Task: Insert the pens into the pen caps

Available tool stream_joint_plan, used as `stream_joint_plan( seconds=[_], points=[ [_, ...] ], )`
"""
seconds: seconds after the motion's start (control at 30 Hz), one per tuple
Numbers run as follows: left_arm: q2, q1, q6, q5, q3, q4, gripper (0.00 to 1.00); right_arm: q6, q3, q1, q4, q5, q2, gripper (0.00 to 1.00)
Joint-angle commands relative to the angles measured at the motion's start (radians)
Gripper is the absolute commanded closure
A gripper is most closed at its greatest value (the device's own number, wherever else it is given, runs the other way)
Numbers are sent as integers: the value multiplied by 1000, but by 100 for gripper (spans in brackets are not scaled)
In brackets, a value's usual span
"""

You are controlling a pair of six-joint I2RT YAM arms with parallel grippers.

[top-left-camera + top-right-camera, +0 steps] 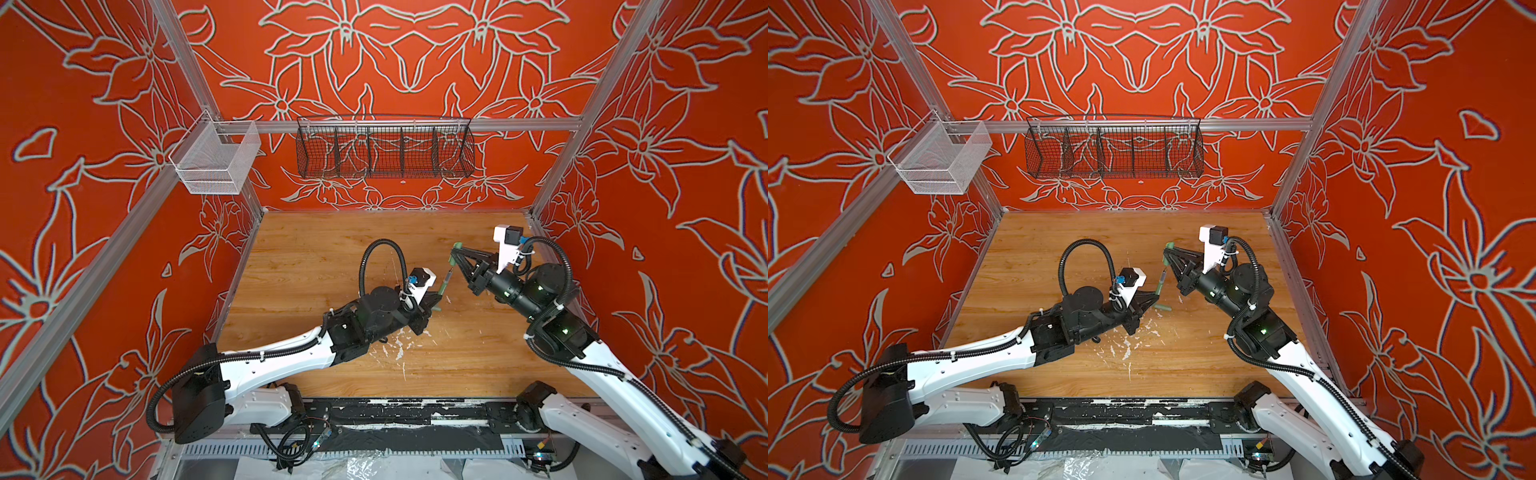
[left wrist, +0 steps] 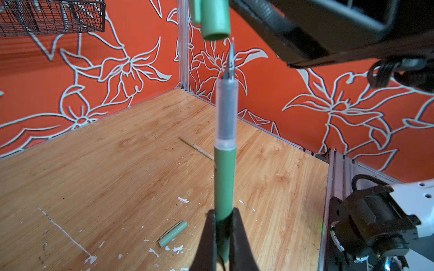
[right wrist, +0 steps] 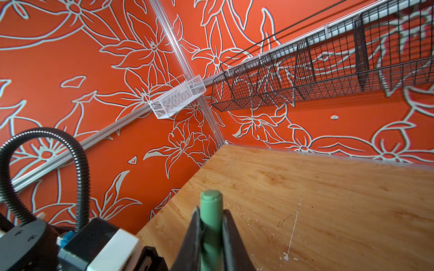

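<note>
My left gripper [image 2: 223, 215] [image 1: 436, 300] is shut on the lower barrel of a green pen [image 2: 224, 183] [image 1: 444, 286]. The pen stands nearly upright with its clear grip section and dark metal tip uppermost. My right gripper [image 3: 211, 213] [image 1: 455, 254] is shut on a green pen cap [image 3: 211, 206] [image 2: 215, 21] [image 1: 454, 251], whose open mouth faces down towards the pen. The tip sits just below the cap's rim and slightly to one side, without touching it. A pale green cap [image 2: 173, 234] [image 1: 1163, 306] lies on the table by the left gripper. A tan pen [image 2: 197, 148] lies farther back.
White paint flecks [image 1: 399, 349] dot the wooden table [image 1: 332, 257] near the left arm. A black wire basket [image 1: 384, 151] hangs on the back wall and a white mesh basket [image 1: 216, 160] on the left rail. Aluminium frame posts edge the table.
</note>
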Motion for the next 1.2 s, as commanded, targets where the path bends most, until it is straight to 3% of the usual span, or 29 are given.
stream_joint_plan(
  seconds=[0.0, 1.17],
  points=[
    [8, -2, 13, 9, 33, 7, 100, 9, 30, 5, 35, -32, -5, 100],
    [9, 1, 2, -27, 31, 10, 100, 52, -19, 5, -25, -53, -47, 100]
  ],
)
